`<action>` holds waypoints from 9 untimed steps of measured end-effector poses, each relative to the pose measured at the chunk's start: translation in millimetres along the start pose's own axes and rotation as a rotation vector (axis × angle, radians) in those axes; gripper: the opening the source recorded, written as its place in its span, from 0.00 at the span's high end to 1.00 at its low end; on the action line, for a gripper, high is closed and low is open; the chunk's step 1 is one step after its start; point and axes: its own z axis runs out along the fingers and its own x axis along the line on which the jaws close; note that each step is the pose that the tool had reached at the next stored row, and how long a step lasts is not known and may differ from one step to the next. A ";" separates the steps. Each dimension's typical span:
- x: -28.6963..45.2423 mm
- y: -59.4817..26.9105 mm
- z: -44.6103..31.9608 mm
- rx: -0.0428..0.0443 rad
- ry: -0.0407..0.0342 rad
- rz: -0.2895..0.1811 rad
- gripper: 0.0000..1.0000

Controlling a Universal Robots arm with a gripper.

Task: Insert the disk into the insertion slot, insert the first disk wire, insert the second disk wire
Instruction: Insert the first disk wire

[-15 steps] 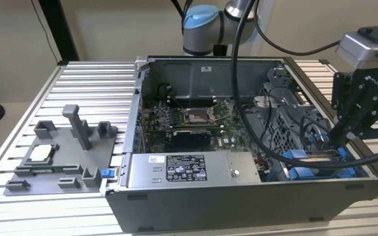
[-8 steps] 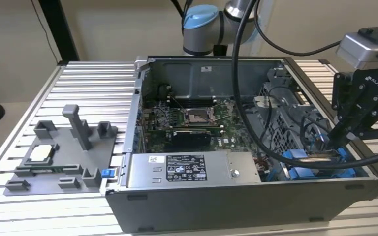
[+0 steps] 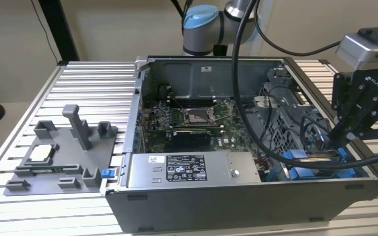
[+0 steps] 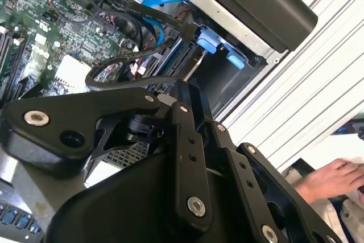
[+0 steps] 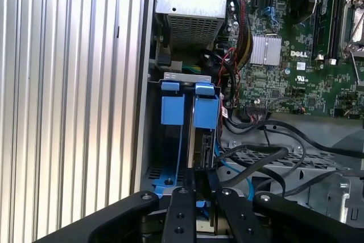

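Ribbed aluminium tabletop (image 3: 90,78) carries the open dark-grey steel computer case (image 3: 241,209) that I am working in. My black two-fingered gripper (image 5: 203,173) is down inside the case, near the grey labelled power-supply box (image 3: 182,169), on the exterior view's right of that box. The tips are pinched close together at the exposed edge of the flat silver-grey disk in its bright blue plastic carrier (image 5: 200,140). The disk stands on edge in the grey metal insertion slot with blue rails (image 5: 172,109), just beside the power-supply box.

I judge the disk seated, so the step in hand is a disk wire. That calls for a plug lined up squarely with the disk's connector and pushed straight in, without dragging the thick black cables (image 5: 267,155) that loop near the box.

Whether a plug sits between my tips I cannot tell, because my own linkage covers that spot. The disk's label and connector are hidden. A person's hand (image 4: 333,177) lies outside the case, well apart from the box.
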 end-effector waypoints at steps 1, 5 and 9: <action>-0.1 0.0 0.2 0.0000 -0.0001 0.000 1.00; -1.4 -0.1 0.7 0.0000 -0.0002 0.000 1.00; -2.1 -0.2 0.7 0.0000 0.0001 0.000 1.00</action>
